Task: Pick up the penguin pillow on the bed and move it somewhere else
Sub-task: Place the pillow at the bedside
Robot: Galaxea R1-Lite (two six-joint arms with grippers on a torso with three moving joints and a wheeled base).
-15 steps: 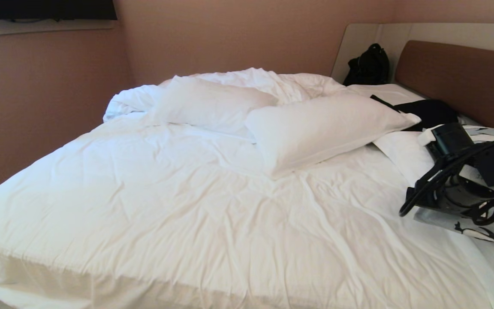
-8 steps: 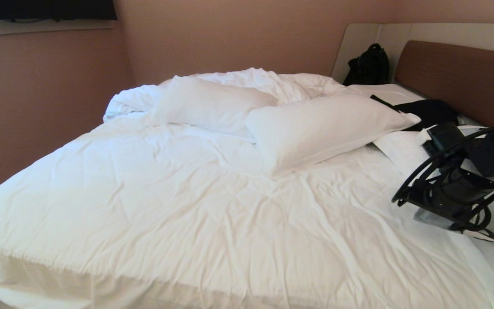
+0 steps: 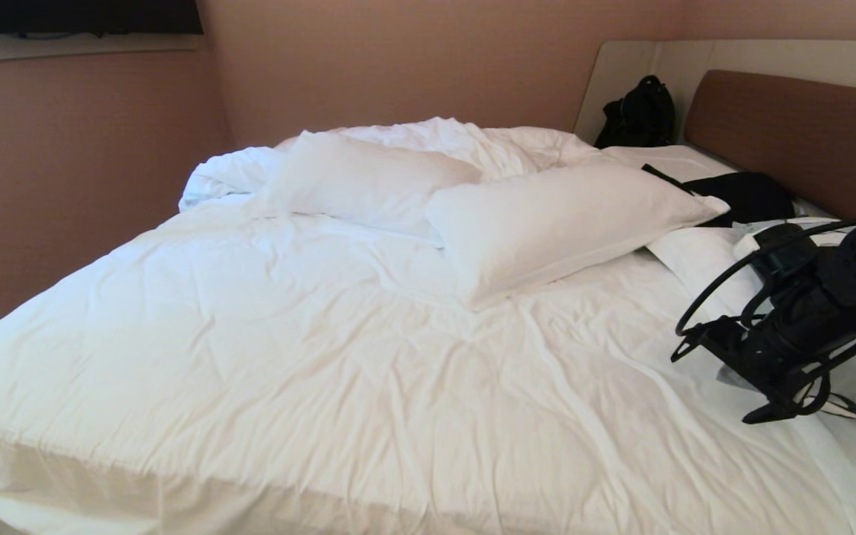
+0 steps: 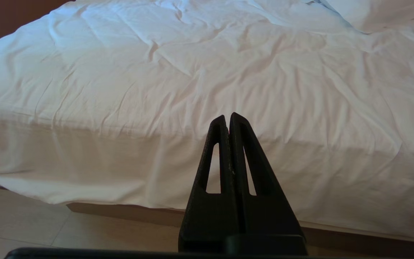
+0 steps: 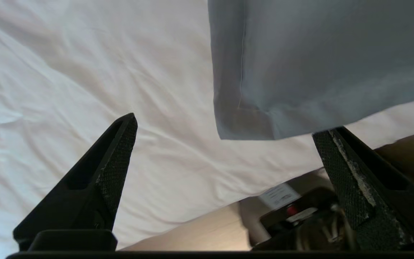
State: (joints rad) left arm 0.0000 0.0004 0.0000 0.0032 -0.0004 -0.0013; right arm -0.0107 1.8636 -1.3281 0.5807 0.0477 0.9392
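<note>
My right gripper [image 5: 225, 140] hangs over the bed's [image 3: 339, 357] right edge w/ jaws spread wide, nothing between them. The penguin pillow [image 5: 318, 61] lies flat on the white sheet at that edge, near the headboard [image 3: 792, 134]; its corner sits between my two fingers [image 5: 119, 151] but isn't pinched. I judge the wide spread is bc a soft pillow bunches, so I need room to take a fold of cloth at the corner. Left gripper [image 4: 229, 117] is parked low by the bed's side, fingers pressed together, idle. Two white pillows [image 3: 547, 223] lie mid-bed, apart from my target, so plenty of free sheet to move it to.
</note>
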